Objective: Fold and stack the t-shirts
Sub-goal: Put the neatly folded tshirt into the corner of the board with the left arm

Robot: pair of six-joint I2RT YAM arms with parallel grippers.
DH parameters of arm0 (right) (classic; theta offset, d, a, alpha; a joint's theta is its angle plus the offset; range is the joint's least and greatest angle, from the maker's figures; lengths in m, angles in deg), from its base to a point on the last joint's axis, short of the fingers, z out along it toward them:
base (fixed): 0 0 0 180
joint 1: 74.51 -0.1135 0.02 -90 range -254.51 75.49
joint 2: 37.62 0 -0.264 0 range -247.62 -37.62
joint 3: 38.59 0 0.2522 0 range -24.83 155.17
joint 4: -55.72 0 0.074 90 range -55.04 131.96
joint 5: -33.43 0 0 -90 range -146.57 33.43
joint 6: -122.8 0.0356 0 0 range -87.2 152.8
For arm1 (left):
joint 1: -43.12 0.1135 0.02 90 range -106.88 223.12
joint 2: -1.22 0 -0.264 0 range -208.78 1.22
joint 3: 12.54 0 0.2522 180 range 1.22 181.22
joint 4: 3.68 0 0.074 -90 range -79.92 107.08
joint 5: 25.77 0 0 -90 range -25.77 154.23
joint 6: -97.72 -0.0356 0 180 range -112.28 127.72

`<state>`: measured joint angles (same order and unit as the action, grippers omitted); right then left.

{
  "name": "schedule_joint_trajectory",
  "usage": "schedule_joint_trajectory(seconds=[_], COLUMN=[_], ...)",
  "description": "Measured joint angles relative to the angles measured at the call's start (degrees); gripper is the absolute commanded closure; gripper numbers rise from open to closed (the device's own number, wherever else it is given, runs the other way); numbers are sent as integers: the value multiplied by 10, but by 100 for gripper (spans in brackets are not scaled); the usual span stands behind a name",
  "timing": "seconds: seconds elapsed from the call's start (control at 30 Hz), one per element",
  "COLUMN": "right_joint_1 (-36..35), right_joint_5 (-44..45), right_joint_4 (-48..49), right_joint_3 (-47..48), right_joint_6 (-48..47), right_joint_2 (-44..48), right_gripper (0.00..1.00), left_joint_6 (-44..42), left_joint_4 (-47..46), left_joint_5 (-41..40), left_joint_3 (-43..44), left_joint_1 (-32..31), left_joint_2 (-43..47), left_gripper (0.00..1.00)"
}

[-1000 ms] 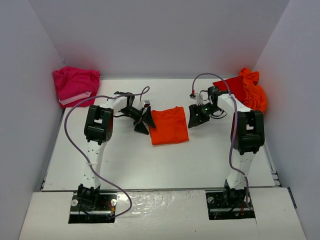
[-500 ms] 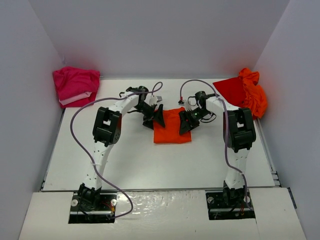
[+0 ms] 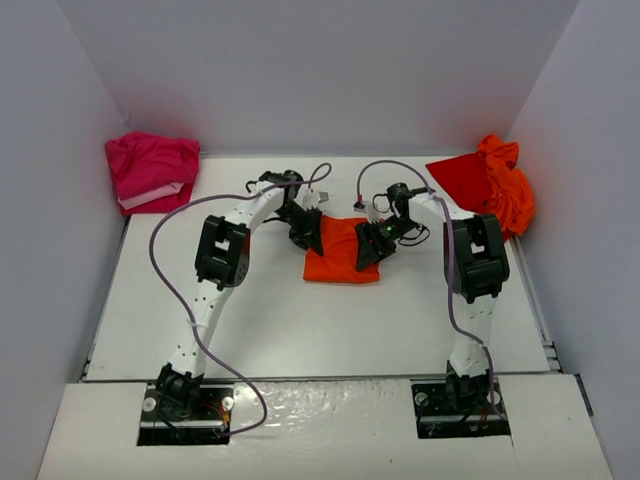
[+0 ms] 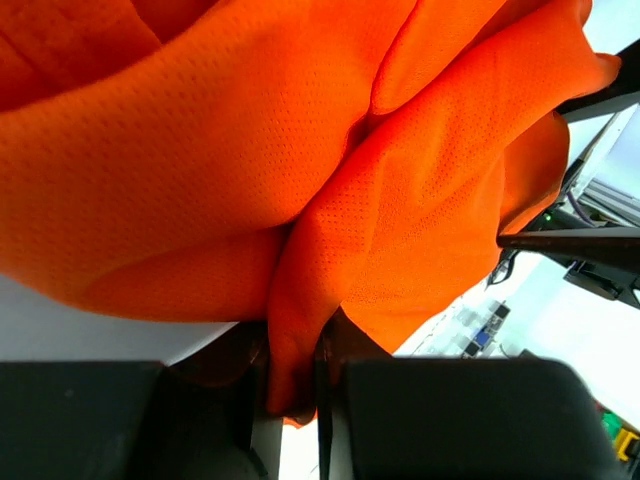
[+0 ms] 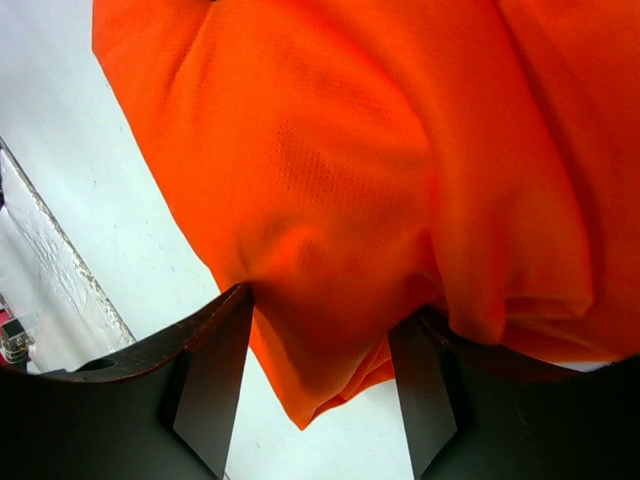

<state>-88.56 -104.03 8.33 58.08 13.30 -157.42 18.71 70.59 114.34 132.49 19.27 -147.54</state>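
1. At the near edge of the tabletop (image 3: 300, 335) only my bases sit. My left arm (image 3: 222, 250) and right arm (image 3: 475, 255) both reach away toward the middle.
2. In the middle lies the orange t-shirt (image 3: 340, 255), already down to a small, roughly square packet. It is flat at its near edge and rumpled at the far edge, where I am on it.
3. A second ago my arms stood outside its left and right edges with both pairs of jaws wide. Since then both arms have swung inward onto its far corners.
4. My left jaws have just come together. The left wrist view shows a fold of the orange cloth (image 4: 300, 150) pinched in the narrow gap between them, so they are clamped on the shirt.
5. My right jaws stand apart as before, straddling a bunched edge of the same shirt (image 5: 350, 150). Cloth lies between them, but I see no squeeze on it.
6. I judge that one corner is secured and the other is not, so lifting now would drag the shirt lopsided.
7. Up close the cloth is thin, finely perforated and floppy, creasing in soft rolls.
8. Farther off, the magenta pink t-shirt (image 3: 150, 172) sits bundled in the far-left corner. A heap of red and orange t-shirts (image 3: 490, 180) waits at the far right, well apart from my jaws.
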Motion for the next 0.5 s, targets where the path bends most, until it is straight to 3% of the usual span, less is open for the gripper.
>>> schedule_joint_trajectory(seconds=[0.13, 0.23, 0.5], right_joint_1=[-6, -10, 7], right_joint_5=[0, 0, 5], right_joint_4=[-1, -4, -16], right_joint_3=[0, 1, 2], right_joint_6=[-2, -6, -29], right_joint_2=[0, 0, 33], right_gripper=[47, 47, 47], left_joint_6=[-11, -24, -141], left_joint_4=[14, 18, -20], left_joint_5=[-14, -67, -422], left_joint_3=[21, 21, -80], left_joint_1=[-6, -16, -38], left_joint_2=[-8, 7, 116], left_gripper=[100, 100, 100])
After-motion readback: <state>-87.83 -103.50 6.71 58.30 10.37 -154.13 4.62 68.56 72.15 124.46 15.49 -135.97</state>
